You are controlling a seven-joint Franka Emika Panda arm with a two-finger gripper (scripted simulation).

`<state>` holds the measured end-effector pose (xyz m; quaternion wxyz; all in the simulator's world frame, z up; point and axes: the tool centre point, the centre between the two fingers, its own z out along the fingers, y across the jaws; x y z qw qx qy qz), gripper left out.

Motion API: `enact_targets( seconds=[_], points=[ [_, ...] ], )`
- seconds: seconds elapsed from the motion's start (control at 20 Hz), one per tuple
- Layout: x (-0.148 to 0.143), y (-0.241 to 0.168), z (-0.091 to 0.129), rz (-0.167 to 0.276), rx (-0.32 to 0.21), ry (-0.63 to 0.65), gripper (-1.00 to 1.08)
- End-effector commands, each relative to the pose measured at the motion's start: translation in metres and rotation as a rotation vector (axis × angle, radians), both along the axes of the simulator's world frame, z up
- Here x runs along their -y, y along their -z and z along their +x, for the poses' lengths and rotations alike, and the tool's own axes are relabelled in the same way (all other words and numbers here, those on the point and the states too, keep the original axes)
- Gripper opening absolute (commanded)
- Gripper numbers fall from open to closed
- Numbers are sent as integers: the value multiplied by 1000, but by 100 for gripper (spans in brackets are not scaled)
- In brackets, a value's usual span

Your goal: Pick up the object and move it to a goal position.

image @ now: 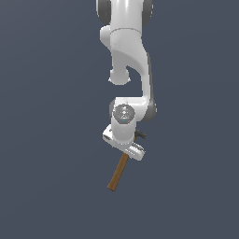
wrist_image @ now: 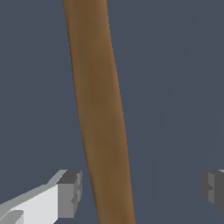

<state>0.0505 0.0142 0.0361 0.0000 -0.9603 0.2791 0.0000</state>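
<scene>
The hammer (image: 119, 172) lies under my wrist. Its brown wooden handle runs down toward the exterior view's left, and its small dark head (image: 140, 135) peeks out beside the hand. My gripper (image: 124, 145) is right over the handle's upper part. In the wrist view the handle (wrist_image: 103, 122) runs between my two fingertips (wrist_image: 70, 192). It is close to one fingertip and far from the other (wrist_image: 213, 186). The gripper (wrist_image: 141, 190) is open and neither pad touches the wood. I cannot tell how high the fingers are above the floor.
The white arm (image: 128, 51) comes down from the top of the exterior view. The surface around is a plain dark blue-grey floor (image: 56, 140) with no other objects or marker in view.
</scene>
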Motion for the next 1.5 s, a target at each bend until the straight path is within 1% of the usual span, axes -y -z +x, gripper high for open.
enact_targets(
  seconds=[0.0,0.3,0.35,1.0,1.25,1.45],
  points=[
    [0,12,0,0,0,1,100],
    [0,20,1,0,0,2,100],
    [0,20,1,0,0,2,-100],
    [-3,17,1,2,2,-1,-100],
    [-9,7,-6,2,2,-1,-100],
    [-18,-8,-15,2,2,-1,-100]
  ],
)
